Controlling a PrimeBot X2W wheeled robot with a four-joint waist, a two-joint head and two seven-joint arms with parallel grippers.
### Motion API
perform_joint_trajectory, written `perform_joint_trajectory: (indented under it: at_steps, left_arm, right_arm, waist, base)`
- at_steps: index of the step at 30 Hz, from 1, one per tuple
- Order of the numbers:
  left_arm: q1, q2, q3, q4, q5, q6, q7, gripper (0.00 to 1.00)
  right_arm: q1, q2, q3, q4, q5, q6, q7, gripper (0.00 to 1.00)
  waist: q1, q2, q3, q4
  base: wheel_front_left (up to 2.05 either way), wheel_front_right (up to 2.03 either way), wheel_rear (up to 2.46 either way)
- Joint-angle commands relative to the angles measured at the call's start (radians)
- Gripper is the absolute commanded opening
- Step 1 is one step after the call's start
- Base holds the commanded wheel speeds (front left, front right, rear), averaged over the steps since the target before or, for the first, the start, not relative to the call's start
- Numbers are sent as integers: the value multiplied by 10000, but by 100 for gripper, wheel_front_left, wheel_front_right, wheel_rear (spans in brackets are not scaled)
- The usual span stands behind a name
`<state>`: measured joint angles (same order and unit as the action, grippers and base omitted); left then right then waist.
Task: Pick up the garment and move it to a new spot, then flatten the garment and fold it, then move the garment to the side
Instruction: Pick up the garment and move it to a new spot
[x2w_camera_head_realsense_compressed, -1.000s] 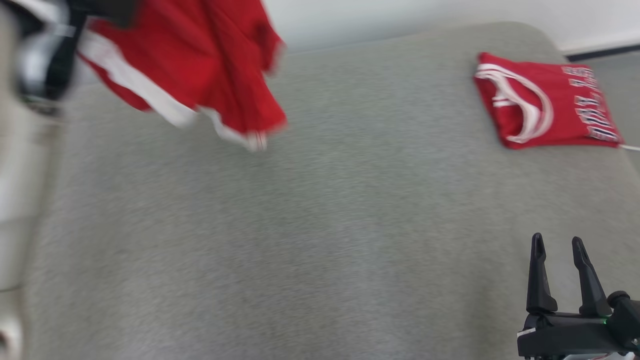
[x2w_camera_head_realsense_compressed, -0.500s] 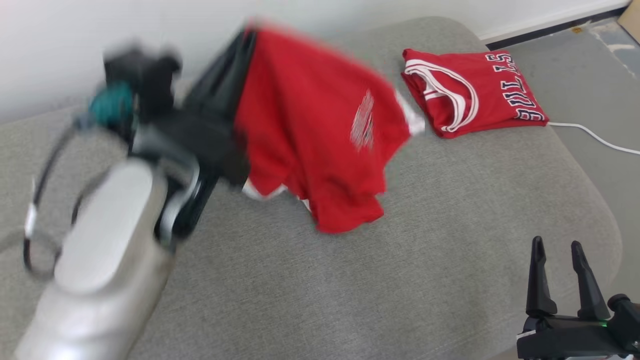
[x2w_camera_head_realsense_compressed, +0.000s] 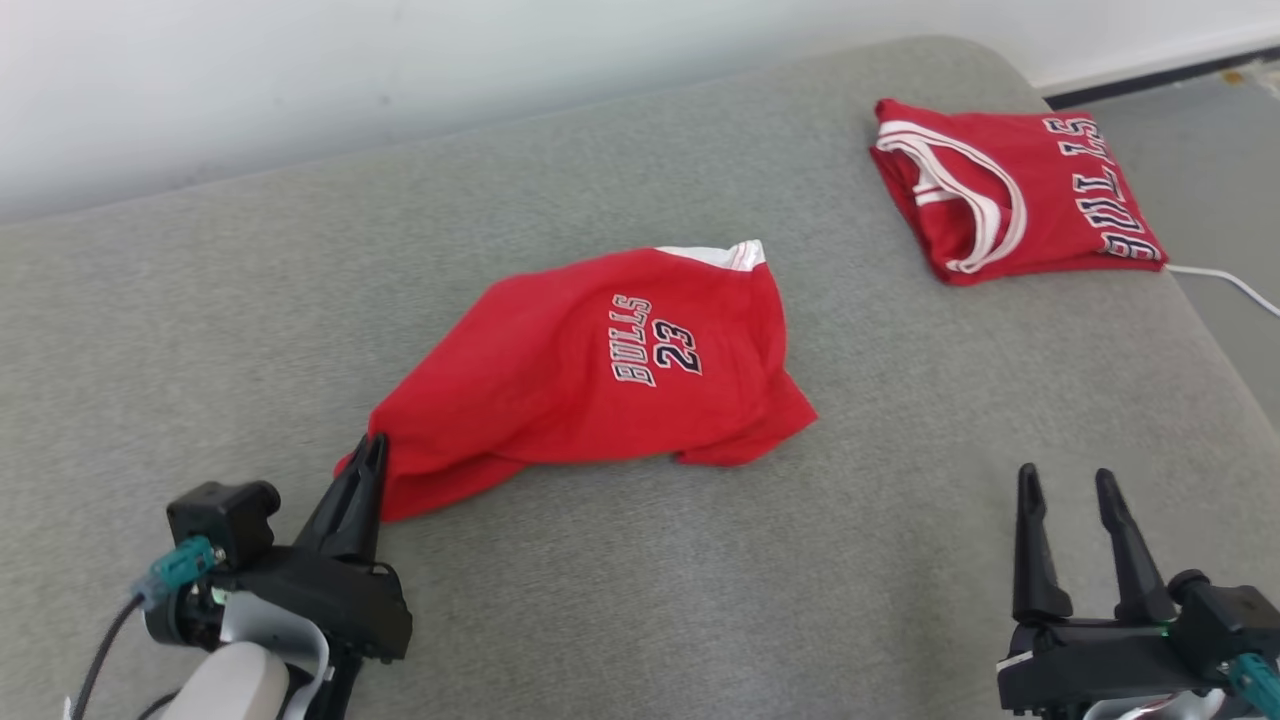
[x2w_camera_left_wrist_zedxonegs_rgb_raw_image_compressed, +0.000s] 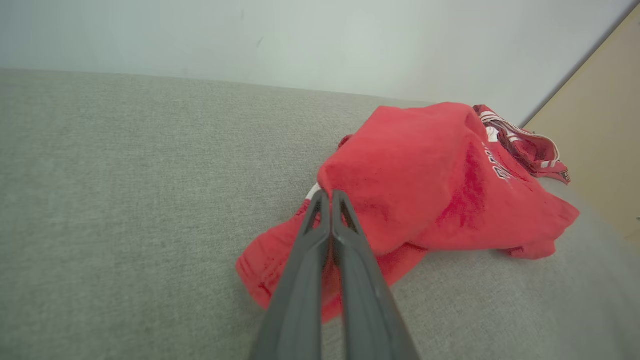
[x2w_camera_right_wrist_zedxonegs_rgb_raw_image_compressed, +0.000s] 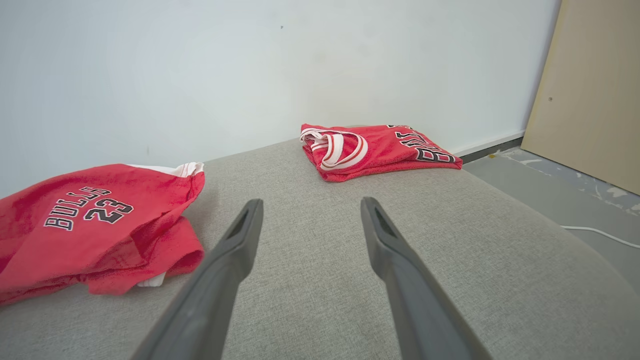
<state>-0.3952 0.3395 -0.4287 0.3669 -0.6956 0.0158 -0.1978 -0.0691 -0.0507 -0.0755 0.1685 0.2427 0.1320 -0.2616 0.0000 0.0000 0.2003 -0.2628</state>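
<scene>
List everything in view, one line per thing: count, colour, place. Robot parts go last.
crumpled garment: 1, red with white trim and "BULLS 23" print, middle of the cushion
folded jersey: 1, red with white trim and "BULLS" lettering, far right corner of the cushion
cushion: 1, grey fabric, under both red pieces
cable: 1, white, on the floor just past the cushion's right edge
floor: 1, grey, right of the cushion
wall: 1, white, behind the cushion
board: 1, beige, upright at the far right in the right wrist view
left claw: 1, dark, lower left, shut on the crumpled garment's near corner
right claw: 1, dark, lower right, open, apart from both red pieces
</scene>
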Motion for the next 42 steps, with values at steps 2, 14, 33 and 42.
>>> perform_joint_trajectory:
  at_steps: [2,14,33,42]
  left_arm:
    - [240,-131,46,17,72,-63,-371,100]
    - [1195,-376,1988,-1702,1655,-97,-662,100]
    - [4348,-1727,4683,-3028,4125,-1023,-663,100]
    - [4502,-2260,5170,-2768,4733,-1284,-663,100]
  right_arm:
    - [8,1,151,43,-161,-28,-41,100]
    - [350,-109,347,-158,-571,-28,-41,100]
    - [997,-251,763,-326,-312,-28,96,100]
    - [1093,-172,1134,-57,-275,-28,62,100]
  waist:
    - [0,0,-310,417]
    - [0,0,-1446,1553]
    - [0,0,-2136,2364]
    - [0,0,-2107,2418]
  base:
    - [0,0,0]
    - [0,0,0]
    - [0,0,0]
    - [0,0,0]
